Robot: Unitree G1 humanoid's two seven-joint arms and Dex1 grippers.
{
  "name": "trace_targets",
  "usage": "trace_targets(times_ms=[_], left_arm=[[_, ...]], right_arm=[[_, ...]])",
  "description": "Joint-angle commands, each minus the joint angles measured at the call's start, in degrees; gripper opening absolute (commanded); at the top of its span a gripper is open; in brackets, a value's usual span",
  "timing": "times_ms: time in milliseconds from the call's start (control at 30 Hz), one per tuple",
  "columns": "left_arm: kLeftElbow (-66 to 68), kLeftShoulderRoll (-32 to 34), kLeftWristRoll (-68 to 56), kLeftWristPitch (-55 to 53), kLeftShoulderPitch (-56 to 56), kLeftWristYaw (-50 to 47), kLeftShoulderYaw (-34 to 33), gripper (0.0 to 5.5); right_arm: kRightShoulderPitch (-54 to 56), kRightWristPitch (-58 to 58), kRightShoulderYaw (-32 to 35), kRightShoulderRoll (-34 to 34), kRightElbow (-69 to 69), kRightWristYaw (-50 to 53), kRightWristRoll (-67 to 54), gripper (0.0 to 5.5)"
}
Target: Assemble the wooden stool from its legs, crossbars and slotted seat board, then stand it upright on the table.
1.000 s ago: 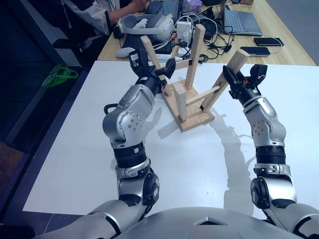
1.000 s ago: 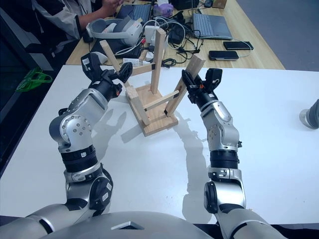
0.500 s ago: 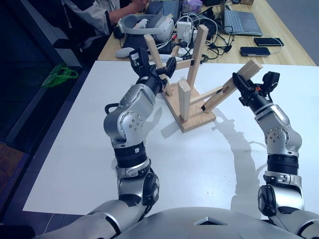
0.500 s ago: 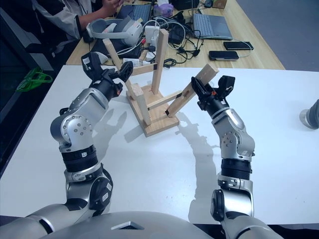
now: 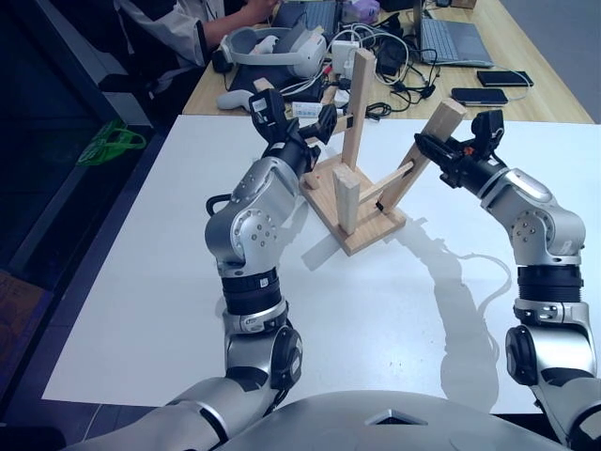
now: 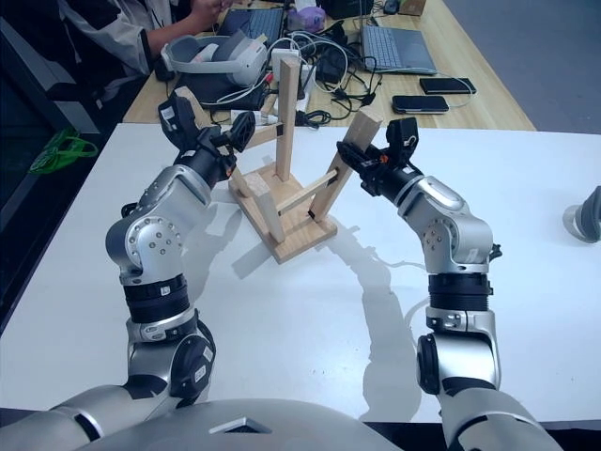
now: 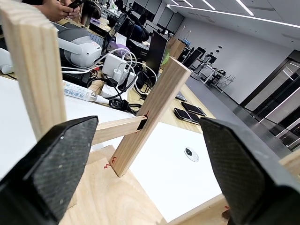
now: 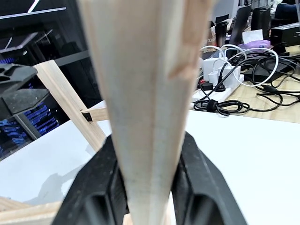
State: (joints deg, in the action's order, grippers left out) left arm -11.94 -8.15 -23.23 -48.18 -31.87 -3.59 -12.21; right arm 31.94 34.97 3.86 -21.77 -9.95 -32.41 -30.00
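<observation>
— Where is the stool [image 5: 349, 193]?
— Upside down, its seat board [image 5: 369, 230] resting on the white tabletop [image 5: 169, 282].
— And the right gripper [image 5: 454, 139]?
— Its jaws pinch the upper end of the leaning leg [image 5: 411, 171] on the stool's right side.
— The left gripper [image 5: 296, 122]?
— Its jaws are spread wide. The far-left leg [image 7: 35, 70] stands just beside one pad [image 7: 56, 164].
</observation>
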Motion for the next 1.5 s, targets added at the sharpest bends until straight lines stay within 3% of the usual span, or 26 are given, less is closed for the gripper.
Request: trace_targets(times_ms=[33, 367, 700, 733, 1000, 1067, 1267, 1500], left_arm=[[0.8, -0.1, -0.4, 0.6, 0.4, -0.3, 0.5, 4.01], [0.5, 0.2, -0.5, 0.0, 0.9, -0.6, 0.6, 4.01], [0.8, 0.8, -0.6, -0.3, 0.6, -0.3, 0.8, 4.01], [0.8, 0.8, -0.6, -0.3, 0.6, -0.3, 0.8, 4.05], [1.0, 0.8, -0.6, 0.1, 0.6, -0.3, 0.9, 4.05], [1.2, 0.8, -0.6, 0.2, 0.5, -0.2, 0.8, 4.05], [1.4, 2.6, -0.5, 0.8, -0.4, -0.1, -0.7, 4.05], [2.5, 9.0, -1.2, 1.2, -4.7, 0.4, -5.5, 4.05]], right_arm=[[1.0, 2.5, -2.6, -0.4, -4.5, -1.1, 2.9, 1.00], [-11.7, 1.0, -3.0, 3.8, 8.9, 2.5, 1.5, 1.00], [-9.5, -0.2, -4.0, 3.6, 6.9, 3.2, 3.1, 1.00], [-9.3, -0.4, -4.0, 3.6, 6.9, 3.3, 3.1, 1.39], [-9.7, -1.9, -7.0, 2.4, 7.6, 1.4, 6.3, 2.68], [-9.7, -2.4, -7.4, 2.6, 7.7, 1.1, 6.8, 2.68], [-6.3, 0.6, 2.1, 5.9, 7.7, 3.8, -1.1, 2.68], [-5.1, 10.2, 12.3, 2.3, 15.5, 2.4, -15.3, 2.68]])
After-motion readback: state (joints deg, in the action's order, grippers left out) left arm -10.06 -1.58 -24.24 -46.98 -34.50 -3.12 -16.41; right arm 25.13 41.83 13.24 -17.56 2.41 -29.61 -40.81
